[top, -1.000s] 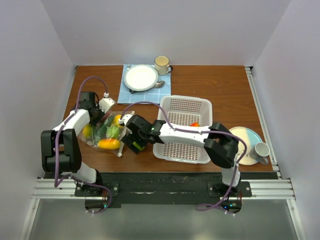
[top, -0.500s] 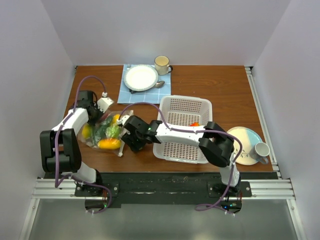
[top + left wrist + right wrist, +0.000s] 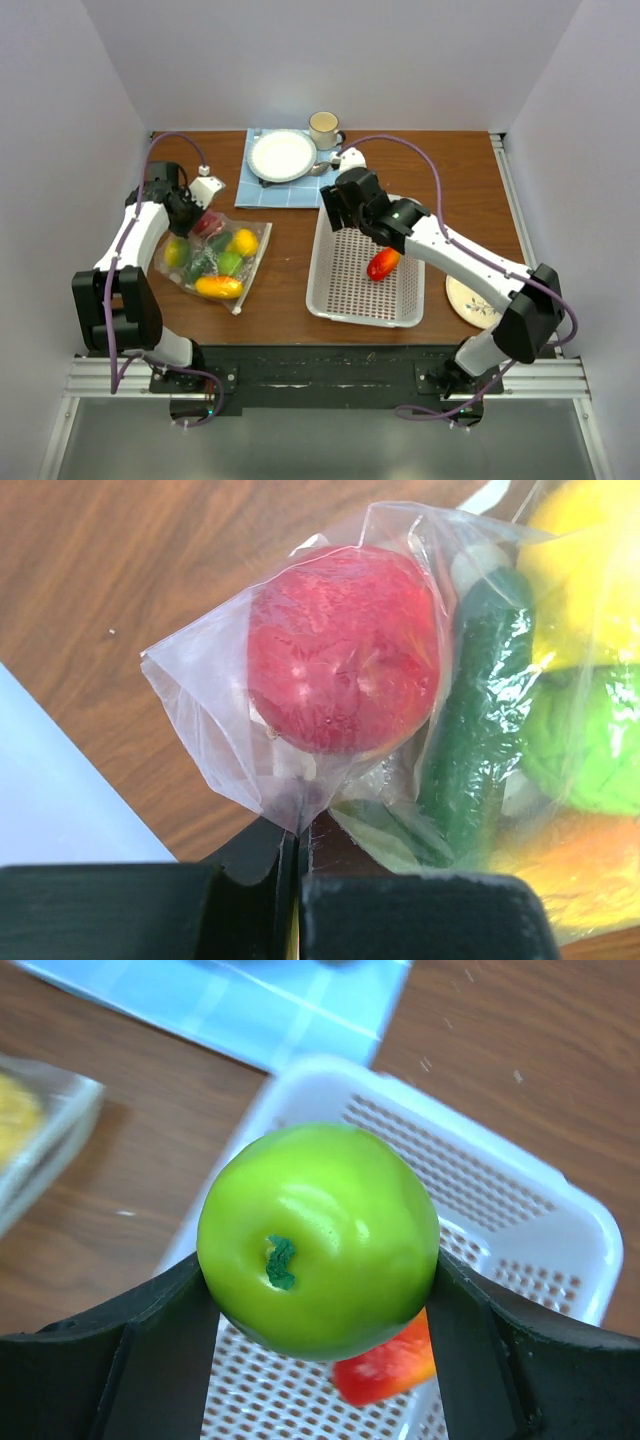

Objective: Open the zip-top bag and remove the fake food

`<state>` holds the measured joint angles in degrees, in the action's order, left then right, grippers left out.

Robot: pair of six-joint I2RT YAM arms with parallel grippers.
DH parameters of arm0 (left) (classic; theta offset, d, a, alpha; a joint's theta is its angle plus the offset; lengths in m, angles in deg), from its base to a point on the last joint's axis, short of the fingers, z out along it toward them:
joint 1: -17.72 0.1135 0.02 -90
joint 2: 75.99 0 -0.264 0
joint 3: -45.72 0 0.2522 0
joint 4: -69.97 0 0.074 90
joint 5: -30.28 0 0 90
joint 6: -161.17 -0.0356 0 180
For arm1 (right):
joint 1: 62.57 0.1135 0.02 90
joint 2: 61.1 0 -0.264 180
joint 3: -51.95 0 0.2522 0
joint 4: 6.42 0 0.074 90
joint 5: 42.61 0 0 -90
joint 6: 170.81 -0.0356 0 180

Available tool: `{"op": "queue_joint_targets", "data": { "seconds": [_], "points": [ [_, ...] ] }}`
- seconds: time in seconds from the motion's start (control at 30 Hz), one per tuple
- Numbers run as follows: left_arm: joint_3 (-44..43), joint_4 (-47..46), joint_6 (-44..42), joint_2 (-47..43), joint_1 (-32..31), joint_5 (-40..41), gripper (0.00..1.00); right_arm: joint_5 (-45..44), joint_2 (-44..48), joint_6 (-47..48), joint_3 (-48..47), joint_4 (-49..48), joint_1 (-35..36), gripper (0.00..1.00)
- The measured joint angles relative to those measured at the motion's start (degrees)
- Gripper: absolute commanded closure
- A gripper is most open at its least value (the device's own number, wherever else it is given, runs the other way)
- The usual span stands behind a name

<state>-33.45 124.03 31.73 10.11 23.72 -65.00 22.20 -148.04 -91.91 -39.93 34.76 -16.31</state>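
- Right gripper (image 3: 318, 1295): black fingers pressed against both sides of a glossy green plastic apple (image 3: 318, 1235). Its stem end faces the wrist camera.
- The apple is held in the air above the far-left corner of the white perforated plastic basket (image 3: 330, 300). A red-orange plastic piece (image 3: 383, 264) lies on the basket floor.
- Left gripper (image 3: 297, 845): jaws pinched tight on a fold of film at a corner of the clear floppy zip-top bag (image 3: 200, 720).
- The bag lies on the brown wooden table (image 3: 280, 290), left of the basket and apart from it.
- Inside the bag, a round red plastic fruit (image 3: 345, 650) sits nearest the pinch, with a dark green plastic cucumber (image 3: 480, 710) beside it. Yellow (image 3: 590, 560), light green (image 3: 590, 740) and orange (image 3: 560, 870) pieces lie past those.
- Cannot tell whether the zip edge is open or sealed.
- Far side of the table: a blue checked cloth (image 3: 262, 188) carries a white plate (image 3: 282, 155), with a cream mug (image 3: 323, 125) just beside it.
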Motion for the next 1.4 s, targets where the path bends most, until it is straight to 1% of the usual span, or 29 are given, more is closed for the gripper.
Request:
{"op": "queue_joint_targets", "data": {
  "seconds": [0.07, 0.1, 0.13, 0.27, 0.43, 0.57, 0.67, 0.77, 0.9, 1.0, 1.13, 1.4],
  "points": [
    [0.0, 0.8, 0.1, 0.0, 0.0, 0.0, 1.00, -0.8, -0.9, -0.1, 2.7, 0.2, -1.5, 0.13],
    [0.0, 1.2, 0.3, 0.0, -0.1, 0.0, 1.00, -0.8, -1.9, -0.2, 4.0, 0.6, -1.9, 0.06],
    [0.0, 1.5, 0.7, 0.0, -0.2, 0.0, 1.00, -0.7, -3.1, -0.2, 5.0, 1.1, -2.3, 0.02],
    [-1.9, 4.5, 1.5, 0.0, -1.1, -0.1, 1.00, 0.3, -7.0, 0.0, 5.8, 2.8, -2.4, 0.02],
    [-8.4, 8.5, 3.0, -0.1, -3.9, -0.3, 1.00, 2.4, -6.2, 0.0, 4.7, 2.1, -1.4, 0.01],
    [-10.7, 8.7, 3.7, -1.7, -5.4, 0.0, 1.00, 2.7, -5.7, 0.3, 2.5, 0.8, 3.3, 0.01],
    [-8.3, 7.3, 3.7, -2.9, -5.5, 1.5, 1.00, 3.2, -6.2, 0.7, 0.9, -0.3, 8.5, 0.01],
    [-1.3, 4.1, 3.6, -3.4, -5.5, 4.4, 1.00, 3.9, -9.2, 0.9, -1.6, -2.1, 13.9, 0.01],
    [7.2, 0.9, 3.1, -1.9, -5.5, 8.2, 1.00, 5.4, -16.1, 0.9, -3.7, -3.5, 18.3, 0.01],
    [10.4, -1.4, 2.7, -0.4, -5.5, 10.1, 1.00, 5.8, -20.4, 1.2, -3.7, -3.5, 18.7, 0.01],
    [11.8, -4.5, 2.2, 0.5, -5.5, 11.7, 1.00, 5.6, -24.3, 2.5, -4.6, -3.4, 18.2, 0.01],
    [14.1, -9.0, 0.7, 0.5, -5.5, 13.5, 1.00, 5.2, -26.6, 6.0, -10.6, -3.3, 16.5, 0.01]
  ]
}}
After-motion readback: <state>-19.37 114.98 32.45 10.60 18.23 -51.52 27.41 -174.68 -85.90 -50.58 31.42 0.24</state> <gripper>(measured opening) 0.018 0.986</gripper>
